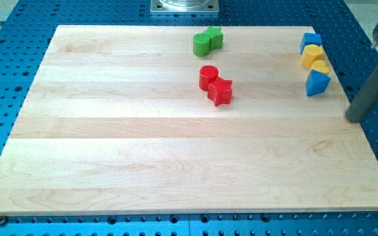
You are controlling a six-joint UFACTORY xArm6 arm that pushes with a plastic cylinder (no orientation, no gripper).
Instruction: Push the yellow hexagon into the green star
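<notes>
The yellow hexagon (312, 55) lies near the board's right edge at the view's top right, in a tight column of blocks. The green star (215, 36) lies at the top middle, touching a green cylinder (202, 44) on its lower left. My tip (354, 118) is at the board's right edge, below and to the right of the column and well to the right of the green star. It touches no block.
In the column, a blue block (310, 40) sits above the hexagon, with a yellow heart (319, 67) and a blue triangle (317, 82) below it. A red cylinder (207, 77) touches a red star (220, 92) at the upper middle. The wooden board (143, 151) rests on a blue perforated table.
</notes>
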